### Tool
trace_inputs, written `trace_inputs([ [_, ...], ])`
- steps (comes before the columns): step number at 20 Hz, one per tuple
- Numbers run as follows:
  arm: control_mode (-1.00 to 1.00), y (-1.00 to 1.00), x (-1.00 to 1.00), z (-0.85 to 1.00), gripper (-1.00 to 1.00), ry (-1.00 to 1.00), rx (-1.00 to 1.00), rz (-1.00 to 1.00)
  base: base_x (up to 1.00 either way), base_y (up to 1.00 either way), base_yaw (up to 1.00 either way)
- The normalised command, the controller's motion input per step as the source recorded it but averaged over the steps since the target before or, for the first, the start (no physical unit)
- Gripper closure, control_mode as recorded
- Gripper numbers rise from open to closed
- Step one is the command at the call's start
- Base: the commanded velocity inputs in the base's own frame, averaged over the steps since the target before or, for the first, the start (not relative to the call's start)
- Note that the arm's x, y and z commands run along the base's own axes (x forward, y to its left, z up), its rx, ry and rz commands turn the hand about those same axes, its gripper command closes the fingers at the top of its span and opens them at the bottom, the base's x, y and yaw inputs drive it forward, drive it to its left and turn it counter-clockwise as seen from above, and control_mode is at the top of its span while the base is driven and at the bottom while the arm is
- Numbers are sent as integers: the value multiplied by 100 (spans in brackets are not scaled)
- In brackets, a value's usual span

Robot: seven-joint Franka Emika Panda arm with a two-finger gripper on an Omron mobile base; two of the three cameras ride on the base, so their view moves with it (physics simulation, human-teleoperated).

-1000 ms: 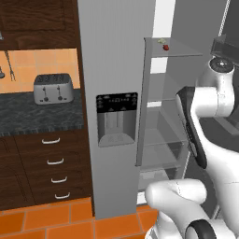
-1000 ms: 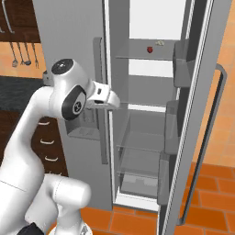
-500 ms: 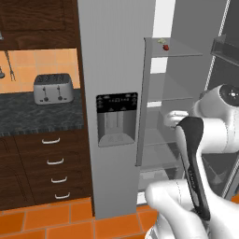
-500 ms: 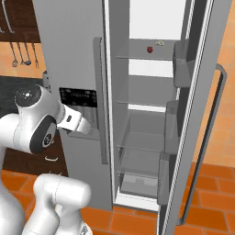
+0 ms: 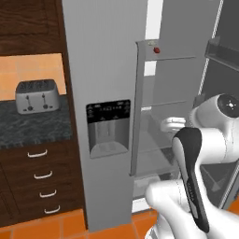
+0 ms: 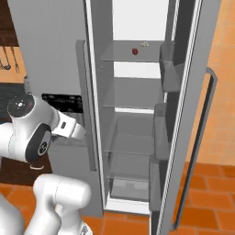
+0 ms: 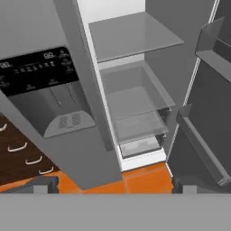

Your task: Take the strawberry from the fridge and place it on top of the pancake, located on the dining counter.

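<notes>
Lower than a second ago, the arm has folded down and in front of the base, so its end effector (image 7: 115, 182) now looks into the lower half of the fridge (image 6: 137, 114) rather than reaching toward the upper shelves. In the hand view its two dark fingertips (image 7: 43, 184) stand far apart at the bottom corners with nothing between them, so it is released and empty. It probably sits this low and wide because the right door (image 6: 193, 119) has just been swung clear and the arm is gathering itself before it rises to the fruit. The strawberry (image 6: 135, 51) lies on the top shelf (image 6: 124, 57), toward the back, just beside a small pale lump (image 6: 145, 44); it shows again as a red dot high in the left base view (image 5: 157, 50). From the hand view the shelf carrying it is cut off above the frame. The left door, with its black water dispenser (image 5: 108, 127), stays closed. A toaster (image 5: 35, 96) rests on the dark desk (image 5: 32, 126) to the left. The hand itself is mostly hidden behind the arm's white links in the left base view.
</notes>
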Motion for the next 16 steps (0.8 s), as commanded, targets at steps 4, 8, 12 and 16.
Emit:
trace_inputs([
  [4,100,0,0,0,-100,0,0,0,66,-38,-30],
  [8,100,0,0,0,-100,0,0,0,38,-86,-2],
  [12,100,0,0,0,-100,0,0,0,85,0,0],
  [16,100,0,0,0,-100,0,0,0,72,3,0],
])
